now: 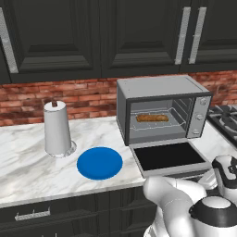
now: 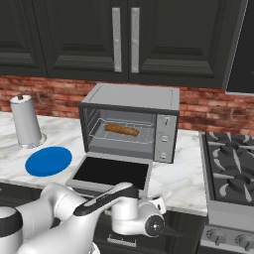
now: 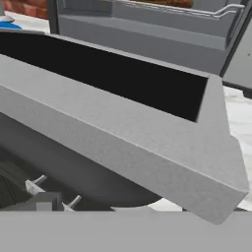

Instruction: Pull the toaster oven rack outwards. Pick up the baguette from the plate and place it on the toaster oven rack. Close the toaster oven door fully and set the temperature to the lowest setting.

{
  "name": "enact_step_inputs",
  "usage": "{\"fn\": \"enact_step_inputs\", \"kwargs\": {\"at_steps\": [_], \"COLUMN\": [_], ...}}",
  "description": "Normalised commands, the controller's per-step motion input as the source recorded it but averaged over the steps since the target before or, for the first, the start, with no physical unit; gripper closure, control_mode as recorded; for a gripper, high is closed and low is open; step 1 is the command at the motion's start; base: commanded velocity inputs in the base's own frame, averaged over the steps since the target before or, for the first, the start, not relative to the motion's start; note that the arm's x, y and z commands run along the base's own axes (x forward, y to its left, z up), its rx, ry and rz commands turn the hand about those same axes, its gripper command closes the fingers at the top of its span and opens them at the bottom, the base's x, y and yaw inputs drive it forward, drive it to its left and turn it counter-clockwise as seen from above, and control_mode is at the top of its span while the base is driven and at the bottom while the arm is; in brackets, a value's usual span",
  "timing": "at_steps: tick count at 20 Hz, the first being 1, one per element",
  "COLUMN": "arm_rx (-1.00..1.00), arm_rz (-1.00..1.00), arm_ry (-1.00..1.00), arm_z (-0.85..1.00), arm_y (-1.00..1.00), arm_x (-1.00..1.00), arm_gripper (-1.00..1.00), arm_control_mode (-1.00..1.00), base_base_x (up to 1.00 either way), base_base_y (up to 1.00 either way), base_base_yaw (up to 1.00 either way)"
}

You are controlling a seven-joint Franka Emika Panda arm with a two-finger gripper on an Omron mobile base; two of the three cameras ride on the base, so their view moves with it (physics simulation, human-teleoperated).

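Brown baguette (image 1: 152,118) on the toaster oven rack (image 2: 125,135) — door (image 1: 169,157) down; fingers' state unclear.

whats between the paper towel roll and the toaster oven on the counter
In the left base view, the blue plate lies a little forward of the gap between the paper towel roll and the toaster oven; the rest is bare marble.

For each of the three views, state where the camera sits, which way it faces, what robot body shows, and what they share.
Left base view: behind the arm, left; faces the toaster oven, white arm lower right.
Right base view: behind, right; same toaster oven, arm lower left.
Hand view: low at the counter edge, facing up along the open toaster oven door.
Shared: baguette on the toaster oven rack, empty plate.
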Motion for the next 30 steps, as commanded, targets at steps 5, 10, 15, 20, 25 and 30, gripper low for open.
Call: {"fn": "enact_step_inputs", "kwargs": {"at_steps": [5,10,15,20,25,30], "arm_rx": [0.22,0.11,0.0,-0.05,-0.24,-0.25], "arm_rz": [0.1,0.19,0.07,-0.05,-0.23,-0.21], "arm_ry": [-0.02,-0.11,-0.3,-0.27,-0.08,-0.01], "arm_z": [0.31,0.34,0.72,0.86,0.62,0.35], "arm_y": [0.12,0.5,0.59,0.88,1.0,0.74], "arm_x": [0.01,0.28,0.62,0.86,1.0,1.0], "arm_gripper": [-1.0,-1.0,-1.0,-1.0,-1.0,-1.0], "arm_control_mode": [-1.0,-1.0,-1.0,-1.0,-1.0,-1.0], "base_base_x": [0.0,0.0,0.0,0.0,0.0,0.0], "base_base_y": [0.0,0.0,0.0,0.0,0.0,0.0], "base_base_yaw": [0.0,0.0,0.0,0.0,0.0,0.0]}}
